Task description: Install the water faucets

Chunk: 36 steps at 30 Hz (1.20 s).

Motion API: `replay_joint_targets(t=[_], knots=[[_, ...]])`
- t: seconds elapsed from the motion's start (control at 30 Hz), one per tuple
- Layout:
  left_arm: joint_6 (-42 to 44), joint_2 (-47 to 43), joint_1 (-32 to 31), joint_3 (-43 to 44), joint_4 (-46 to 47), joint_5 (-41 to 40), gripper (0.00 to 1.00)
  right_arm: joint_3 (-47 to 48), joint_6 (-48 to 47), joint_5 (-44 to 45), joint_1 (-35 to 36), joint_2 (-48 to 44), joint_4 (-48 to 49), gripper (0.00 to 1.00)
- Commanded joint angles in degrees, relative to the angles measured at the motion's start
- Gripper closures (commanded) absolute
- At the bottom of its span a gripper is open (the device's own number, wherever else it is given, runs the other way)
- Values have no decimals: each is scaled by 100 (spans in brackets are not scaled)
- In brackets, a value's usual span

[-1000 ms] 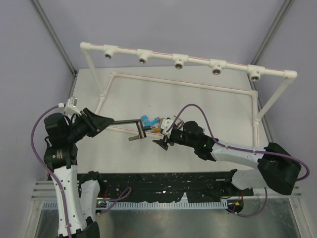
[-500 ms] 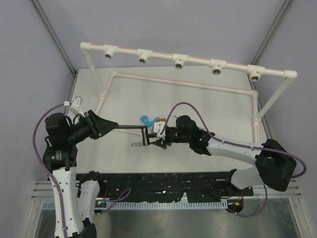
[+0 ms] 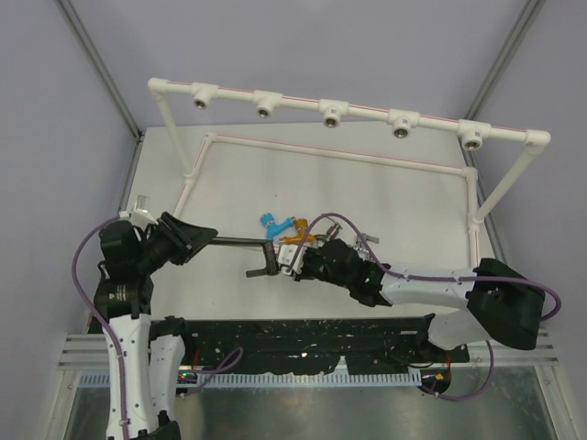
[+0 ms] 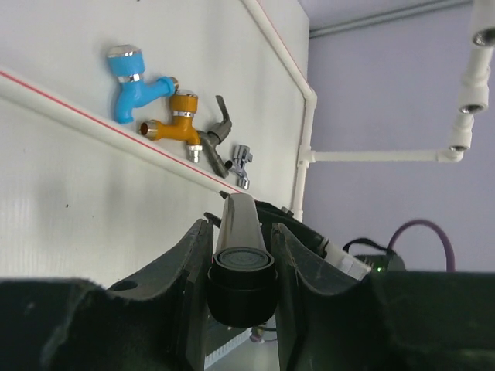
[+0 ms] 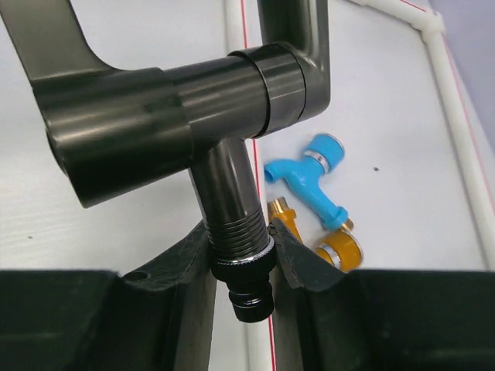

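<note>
Now, dark-grey faucet: spout end tight in closed left gripper; threaded stem tight in closed right gripper.

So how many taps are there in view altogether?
5. Four small ones lie close together on the table: blue, orange, dark metal and chrome. The large dark-grey tap is held between the left fingers and the right fingers. None appears hidden.

Robotics lab cell, grey partition walls, white table, pipe frame
</note>
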Motion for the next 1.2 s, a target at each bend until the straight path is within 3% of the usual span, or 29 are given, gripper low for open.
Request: replay_joint_targets(t=[0.0, 0.1, 0.2, 0.3, 0.33, 0.37, 0.4, 0.43, 0.47, 0.5, 0.53, 0.6, 0.77, 0.97, 1.17], knots=[[-1186, -183, 16, -375, 709, -775, 100, -427, -963, 3316, 604, 184, 2085, 95], [-1774, -148, 16, -683, 973, -1031, 100, -683, -2156, 4994, 1017, 893, 3802, 95], [-2267, 27, 16, -912, 1429, -1145, 100, -631, -3029, 5913, 1133, 1694, 5898, 95], [-2514, 299, 60, -939, 1807, -1102, 100, -543, -3558, 6352, 1203, 2223, 6548, 91], [-2506, 370, 69, -869, 1844, -1119, 100, -586, -3454, 6380, 1238, 2198, 6374, 84], [-2436, 449, 86, -747, 1809, -1180, 100, -621, -3122, 6293, 1256, 1962, 6138, 68], [-2288, 502, 121, -615, 1739, -1242, 100, -700, -2388, 5979, 1265, 1760, 5048, 62], [-2138, 589, 182, -457, 1643, -1268, 100, -727, -1832, 5697, 1239, 1158, 4463, 46], [-2024, 660, 235, -316, 1546, -1243, 100, -771, -809, 4946, 1099, 464, 3178, 38], [-1936, 713, 297, -219, 1545, -1138, 100, -771, -398, 4321, 985, 153, 2451, 27], [-1856, 774, 323, -131, 1545, -1059, 100, -763, 424, 3358, 601, -416, 1548, 24], [-1681, 775, 324, -17, 1466, -970, 100, -894, 1044, 2107, 29, -946, 1100, 20], [-1399, 757, 324, -33, 1545, -392, 100, -605, 1276, 1073, -413, -1151, 520, 15], [-1240, 547, 324, -51, 1457, -92, 100, -209, 1311, -148, -555, -739, 343, 12], [-1240, 300, 315, -165, 1361, 207, 100, -59, 960, -353, -555, -484, 614, 12]])
